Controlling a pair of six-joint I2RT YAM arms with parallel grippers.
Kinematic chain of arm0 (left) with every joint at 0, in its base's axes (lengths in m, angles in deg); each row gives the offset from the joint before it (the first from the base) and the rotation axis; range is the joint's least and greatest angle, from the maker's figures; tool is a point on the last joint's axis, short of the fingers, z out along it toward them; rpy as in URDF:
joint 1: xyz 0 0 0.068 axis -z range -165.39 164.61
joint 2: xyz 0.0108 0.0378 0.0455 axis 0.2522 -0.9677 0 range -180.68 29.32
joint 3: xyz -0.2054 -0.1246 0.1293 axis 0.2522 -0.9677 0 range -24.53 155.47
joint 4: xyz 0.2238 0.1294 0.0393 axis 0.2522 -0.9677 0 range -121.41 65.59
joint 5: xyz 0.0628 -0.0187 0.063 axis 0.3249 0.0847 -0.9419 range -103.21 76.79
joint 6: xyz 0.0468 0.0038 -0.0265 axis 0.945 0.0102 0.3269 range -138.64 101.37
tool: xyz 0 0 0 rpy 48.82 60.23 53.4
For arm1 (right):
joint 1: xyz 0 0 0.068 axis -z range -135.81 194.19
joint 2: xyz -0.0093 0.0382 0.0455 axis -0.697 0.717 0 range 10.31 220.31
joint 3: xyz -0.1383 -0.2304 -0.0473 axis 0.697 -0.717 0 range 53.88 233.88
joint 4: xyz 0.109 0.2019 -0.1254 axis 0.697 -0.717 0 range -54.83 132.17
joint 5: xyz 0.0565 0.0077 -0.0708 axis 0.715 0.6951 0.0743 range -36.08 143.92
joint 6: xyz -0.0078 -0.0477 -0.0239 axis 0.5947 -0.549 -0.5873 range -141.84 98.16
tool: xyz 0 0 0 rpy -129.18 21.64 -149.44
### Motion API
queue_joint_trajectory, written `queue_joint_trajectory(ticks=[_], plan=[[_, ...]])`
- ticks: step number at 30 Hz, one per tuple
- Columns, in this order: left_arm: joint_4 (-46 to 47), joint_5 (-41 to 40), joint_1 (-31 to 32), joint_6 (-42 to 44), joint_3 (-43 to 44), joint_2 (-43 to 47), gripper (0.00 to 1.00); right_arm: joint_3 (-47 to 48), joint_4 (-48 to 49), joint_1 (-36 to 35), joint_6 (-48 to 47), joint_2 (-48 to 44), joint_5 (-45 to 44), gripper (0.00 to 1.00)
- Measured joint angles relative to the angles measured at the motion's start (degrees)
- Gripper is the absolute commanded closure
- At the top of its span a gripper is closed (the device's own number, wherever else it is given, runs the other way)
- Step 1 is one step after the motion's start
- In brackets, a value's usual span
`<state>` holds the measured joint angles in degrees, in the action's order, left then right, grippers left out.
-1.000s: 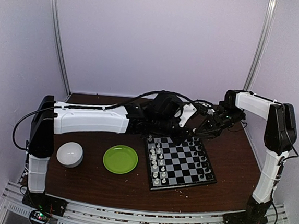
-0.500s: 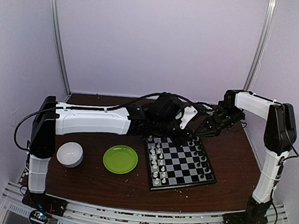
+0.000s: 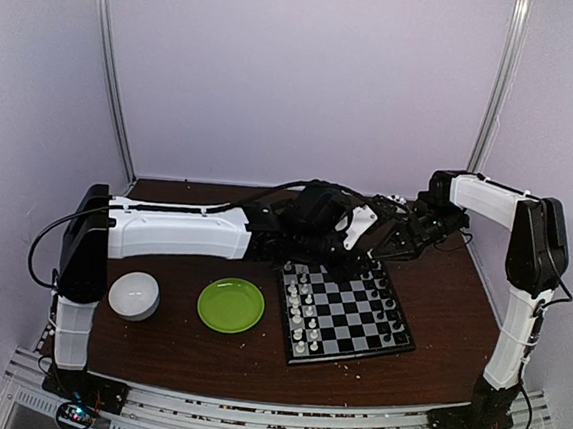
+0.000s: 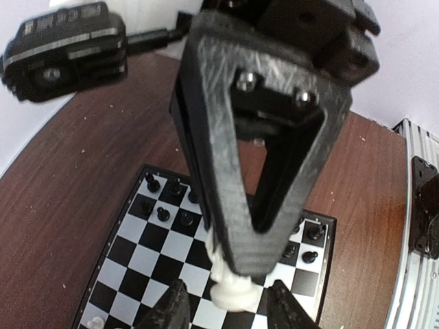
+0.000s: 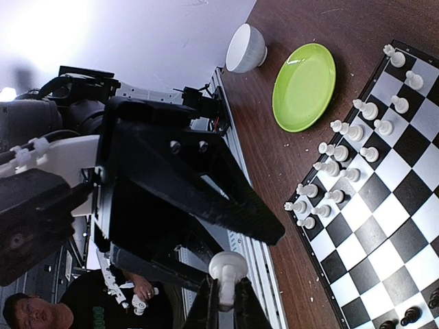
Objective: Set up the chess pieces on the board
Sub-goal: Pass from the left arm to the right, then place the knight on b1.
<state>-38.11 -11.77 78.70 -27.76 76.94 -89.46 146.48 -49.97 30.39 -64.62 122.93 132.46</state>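
L grpr [image 4: 230, 306] opened up – R grpr [image 5: 223, 303] pinching white piece [image 5: 227, 267].

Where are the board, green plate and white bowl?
board [image 3: 344, 312]: top external view, bare centre squares.
green plate [image 3: 230, 305]: top external view, bare middle of the plate.
white bowl [image 3: 134, 295]: top external view, inside of the bowl.

Twin white-and-black arms
The left arm [image 3: 170, 229] and right arm [image 3: 488, 200] wear glossy white shells between black joints, with black cables looping off them; the right gripper [image 4: 230, 274] has black, hollow triangular fingers [image 4: 219, 171] with layered texture and two silver screws.
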Motion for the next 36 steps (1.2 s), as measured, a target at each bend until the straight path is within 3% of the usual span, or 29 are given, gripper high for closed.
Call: queue_joint_trajectory(ticks=[9,18,25,36], plan=[[-1.3,-3.5,0.0,0.4,-15.3,13.9,0.57,5.2,0.7,-0.1,0.3,-0.3,-2.7,0.96],[0.2,-13.7,-3.1,-4.4,-27.3,28.4,0.57,14.5,11.9,-3.0,15.3,-0.5,-7.2,0.96],[0.0,-19.7,-9.9,-12.2,-33.9,34.6,0.57,15.9,25.1,-10.1,25.8,-1.0,-23.5,0.96],[0.5,-24.8,-13.5,-18.9,-38.1,38.8,0.57,26.4,29.0,-25.3,24.8,4.5,-46.1,0.95]])
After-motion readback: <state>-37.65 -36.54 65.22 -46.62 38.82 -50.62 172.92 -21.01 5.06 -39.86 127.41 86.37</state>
